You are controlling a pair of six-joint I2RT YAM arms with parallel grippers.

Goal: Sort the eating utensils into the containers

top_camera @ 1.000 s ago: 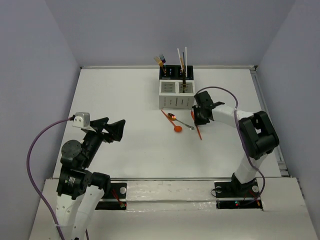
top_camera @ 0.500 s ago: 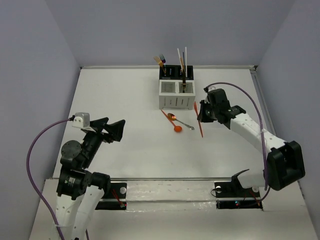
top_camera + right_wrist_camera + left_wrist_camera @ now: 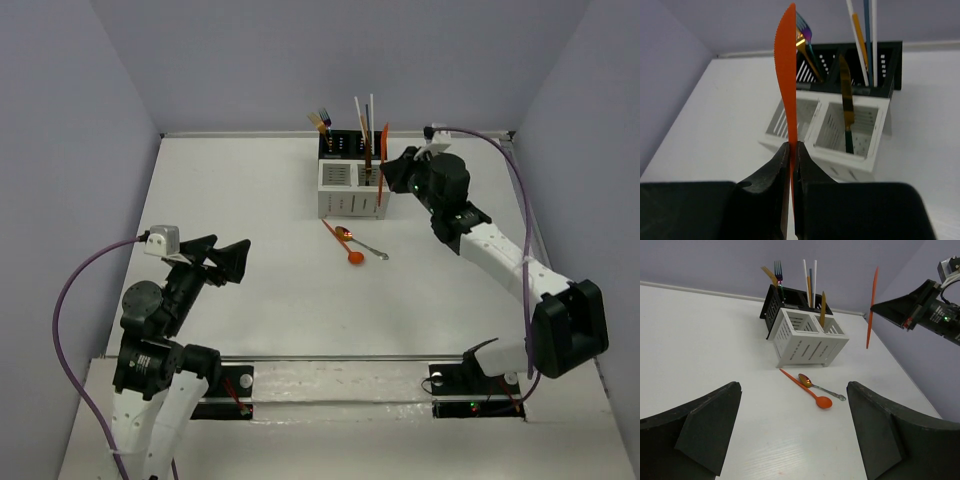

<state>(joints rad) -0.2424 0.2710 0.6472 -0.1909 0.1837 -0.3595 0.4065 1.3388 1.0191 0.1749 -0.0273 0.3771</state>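
Observation:
My right gripper (image 3: 393,178) (image 3: 792,150) is shut on an orange serrated knife (image 3: 382,150) (image 3: 786,80) and holds it upright in the air, just right of the caddy (image 3: 340,190). The knife also shows in the left wrist view (image 3: 871,307). The caddy (image 3: 860,150) (image 3: 805,342) has two white slotted boxes in front and two black ones behind. A gold-bladed knife (image 3: 846,100) stands in the front right white box. An orange spoon (image 3: 346,247) (image 3: 807,390) and a metal spoon (image 3: 364,242) (image 3: 822,387) lie on the table before the caddy. My left gripper (image 3: 225,258) (image 3: 792,440) is open and empty, at the near left.
Gold and iridescent forks (image 3: 321,121) stand in the back left black box. White, orange and dark sticks (image 3: 365,112) stand in the back right one. The front left white box (image 3: 790,117) looks empty. A raised edge (image 3: 520,200) borders the table on the right.
My right gripper has lifted the orange knife off the table and carried it back and up beside the caddy, now upright. The left arm has not moved.

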